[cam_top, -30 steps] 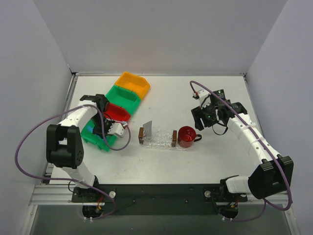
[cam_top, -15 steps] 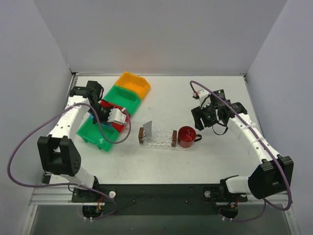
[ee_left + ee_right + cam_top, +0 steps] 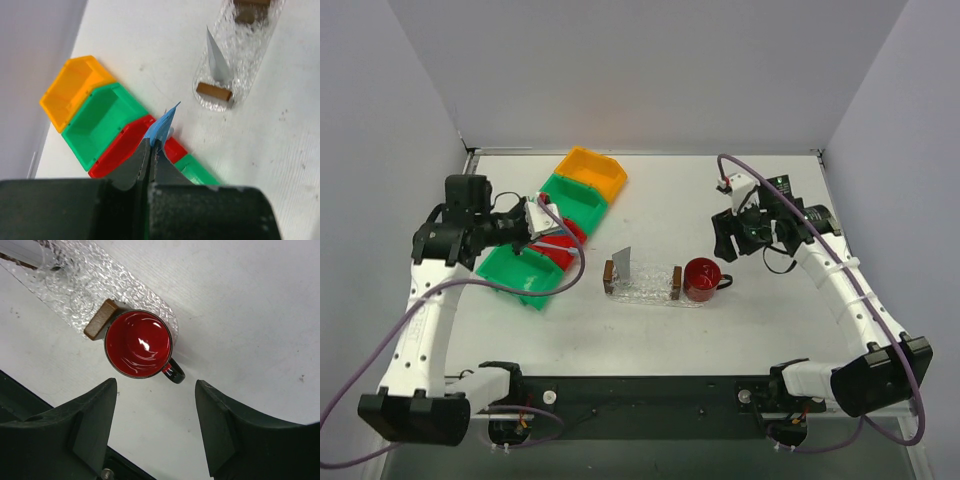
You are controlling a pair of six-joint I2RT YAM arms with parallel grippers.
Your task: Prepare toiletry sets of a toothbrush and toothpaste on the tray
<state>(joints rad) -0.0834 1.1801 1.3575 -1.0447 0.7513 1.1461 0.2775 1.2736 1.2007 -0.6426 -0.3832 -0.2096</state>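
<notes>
Our left gripper [image 3: 150,146] is clenched on the cap end of the blue tube [image 3: 162,124] and holds it up over the red bin [image 3: 120,150], left of the tray [image 3: 250,45]. Our right gripper [image 3: 155,390] is spread wide and holds nothing above the mug [image 3: 138,343], just beside the tray's right end. The silver tube [image 3: 216,62] stands tilted inside the tray, near its left handle. The orange bin [image 3: 70,90] and green bin [image 3: 97,120] sit left of the tray on the white table [image 3: 670,340], with grey walls [image 3: 640,70] around it.
</notes>
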